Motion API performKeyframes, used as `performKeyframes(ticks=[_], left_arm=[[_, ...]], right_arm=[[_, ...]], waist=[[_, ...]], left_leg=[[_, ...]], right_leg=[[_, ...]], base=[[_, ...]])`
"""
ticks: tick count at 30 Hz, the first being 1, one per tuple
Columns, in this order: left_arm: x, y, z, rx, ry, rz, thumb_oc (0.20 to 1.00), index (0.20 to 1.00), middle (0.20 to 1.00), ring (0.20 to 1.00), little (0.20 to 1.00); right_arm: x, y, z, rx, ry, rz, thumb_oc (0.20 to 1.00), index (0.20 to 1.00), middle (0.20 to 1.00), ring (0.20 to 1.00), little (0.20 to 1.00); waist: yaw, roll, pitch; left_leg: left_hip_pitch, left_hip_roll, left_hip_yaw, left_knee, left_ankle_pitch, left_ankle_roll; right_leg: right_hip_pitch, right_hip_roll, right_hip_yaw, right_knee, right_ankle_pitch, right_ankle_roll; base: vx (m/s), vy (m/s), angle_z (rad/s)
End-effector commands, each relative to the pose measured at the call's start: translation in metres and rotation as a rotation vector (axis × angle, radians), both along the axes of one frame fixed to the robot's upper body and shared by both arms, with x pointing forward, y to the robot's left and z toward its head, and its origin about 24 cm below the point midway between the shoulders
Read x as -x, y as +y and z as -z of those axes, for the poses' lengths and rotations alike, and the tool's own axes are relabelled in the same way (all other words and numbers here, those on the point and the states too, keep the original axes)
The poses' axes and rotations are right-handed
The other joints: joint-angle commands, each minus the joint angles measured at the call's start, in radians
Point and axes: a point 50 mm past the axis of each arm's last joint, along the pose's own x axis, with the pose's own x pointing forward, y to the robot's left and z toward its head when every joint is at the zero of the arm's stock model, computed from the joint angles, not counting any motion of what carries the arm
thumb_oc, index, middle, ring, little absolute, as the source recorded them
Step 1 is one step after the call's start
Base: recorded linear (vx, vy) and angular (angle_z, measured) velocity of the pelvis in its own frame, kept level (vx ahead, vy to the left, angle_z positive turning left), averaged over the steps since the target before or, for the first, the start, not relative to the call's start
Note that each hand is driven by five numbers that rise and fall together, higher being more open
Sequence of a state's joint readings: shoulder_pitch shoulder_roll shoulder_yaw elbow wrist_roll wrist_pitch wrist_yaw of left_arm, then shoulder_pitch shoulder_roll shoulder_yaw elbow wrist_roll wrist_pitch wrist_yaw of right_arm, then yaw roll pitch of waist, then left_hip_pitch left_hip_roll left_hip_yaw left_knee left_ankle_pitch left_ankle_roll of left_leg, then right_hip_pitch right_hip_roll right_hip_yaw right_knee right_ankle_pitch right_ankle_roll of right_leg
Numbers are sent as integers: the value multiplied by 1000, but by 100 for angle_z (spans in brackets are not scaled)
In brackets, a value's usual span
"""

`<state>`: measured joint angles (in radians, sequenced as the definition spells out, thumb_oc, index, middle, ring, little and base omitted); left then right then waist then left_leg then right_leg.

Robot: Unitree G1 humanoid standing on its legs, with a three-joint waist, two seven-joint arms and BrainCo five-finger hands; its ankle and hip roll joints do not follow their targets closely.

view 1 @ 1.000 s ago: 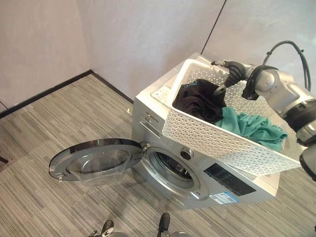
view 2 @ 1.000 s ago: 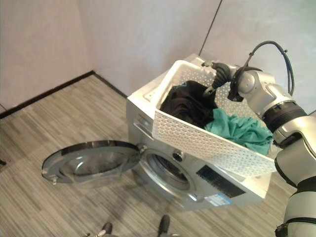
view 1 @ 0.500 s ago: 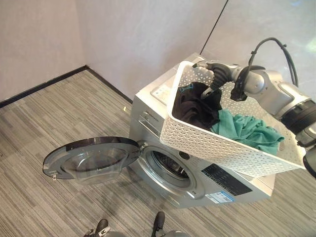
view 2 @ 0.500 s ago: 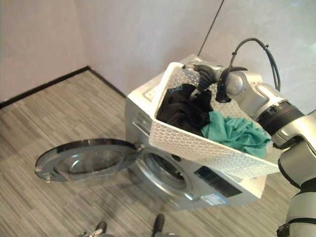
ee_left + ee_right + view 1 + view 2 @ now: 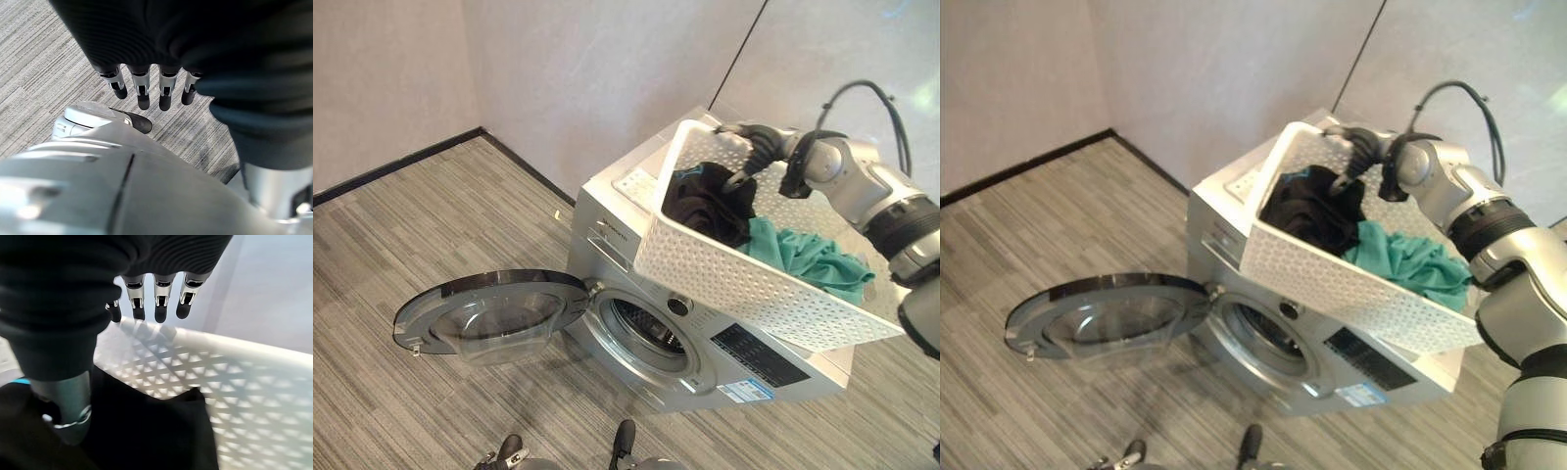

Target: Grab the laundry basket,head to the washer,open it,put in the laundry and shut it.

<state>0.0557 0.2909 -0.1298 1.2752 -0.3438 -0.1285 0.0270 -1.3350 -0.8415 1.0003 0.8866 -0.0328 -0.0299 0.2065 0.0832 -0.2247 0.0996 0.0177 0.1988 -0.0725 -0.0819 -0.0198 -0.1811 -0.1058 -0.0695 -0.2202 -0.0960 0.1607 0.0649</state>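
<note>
- The washer (image 5: 705, 323) stands on the striped grey floor (image 5: 431, 225) near the corner of two pale walls (image 5: 587, 69), its front turned toward the near side.
- Its round door (image 5: 494, 313) hangs wide open to the left, lying almost flat — the dark drum opening (image 5: 646, 328) shows just beside the hinge.
- The white perforated laundry basket (image 5: 744, 279) sits on top of the washer, tilted, with its near long wall jutting out over the control panel.
- Inside the basket a black garment (image 5: 710, 201) is bunched at the left end, and a teal garment (image 5: 813, 257) lies touching it on the right.
- The right hand (image 5: 1356, 149) reaches in from the right over the basket's far rim, above the black garment.
- From its wrist camera its fingers (image 5: 160, 301) hang straight and relaxed in a row over the far basket wall, holding nothing — the thumb drops down toward the black cloth; whether it touches I cannot tell.
- The left hand (image 5: 146, 85) shows from its own wrist camera, hanging low over the floor, well apart from the washer; its fingers (image 5: 142, 93) are straight and loose, empty.
</note>
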Motion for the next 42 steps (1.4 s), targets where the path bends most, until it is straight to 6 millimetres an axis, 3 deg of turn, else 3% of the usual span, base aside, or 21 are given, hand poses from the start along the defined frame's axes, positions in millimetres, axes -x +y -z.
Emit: performKeyframes(ticks=[1, 6, 14, 21, 29, 42], left_arm=[[-11, -17, 4, 17, 2, 54, 1000, 1000, 1000, 1000, 1000], [-7, -14, 4, -1, 22, 60, 1000, 1000, 1000, 1000, 1000], [10, -20, 8, 14, 87, 114, 1000, 1000, 1000, 1000, 1000], [7, -22, 9, 16, 78, 104, 1000, 1000, 1000, 1000, 1000], [6, -26, 9, 34, 70, 83, 1000, 1000, 1000, 1000, 1000], [14, -25, 10, 54, 82, 25, 1000, 1000, 1000, 1000, 1000]], right_arm=[[7, -37, -83, -116, -312, 227, 1000, 1000, 1000, 1000, 1000], [18, -43, -126, -285, -494, 266, 1000, 1000, 1000, 1000, 1000], [19, -38, -129, -321, -455, 216, 1000, 1000, 1000, 1000, 1000], [20, -22, -128, -219, -426, 110, 1000, 1000, 1000, 1000, 1000], [13, -9, -82, -161, -273, 17, 1000, 1000, 1000, 1000, 1000], [19, 4, -43, -100, -138, -100, 1000, 1000, 1000, 1000, 1000]], waist=[[7, -17, 21], [9, 4, -1], [-6, 14, -29], [-29, 9, -39], [-40, 4, -31], [-37, -1, -22]], left_leg=[[-14, -43, 50, -5, -18, 82], [-20, -48, 39, -5, -15, 84], [0, -50, 40, -5, -22, 87], [18, -47, 54, -5, -30, 85], [40, -39, 72, -5, -37, 85], [45, -42, 74, -5, -39, 84]], right_leg=[[60, -59, 33, 17, -141, 55], [68, -62, 30, 11, -142, 53], [88, -63, 29, 13, -149, 53], [97, -60, 38, 17, -155, 54], [99, -54, 57, 37, -173, 53], [101, -58, 51, 47, -180, 54]], base=[[0, 0, 0], [22, 1, 0], [25, 5, 3], [0, 0, 0], [-10, 7, -9], [0, 0, 0]])
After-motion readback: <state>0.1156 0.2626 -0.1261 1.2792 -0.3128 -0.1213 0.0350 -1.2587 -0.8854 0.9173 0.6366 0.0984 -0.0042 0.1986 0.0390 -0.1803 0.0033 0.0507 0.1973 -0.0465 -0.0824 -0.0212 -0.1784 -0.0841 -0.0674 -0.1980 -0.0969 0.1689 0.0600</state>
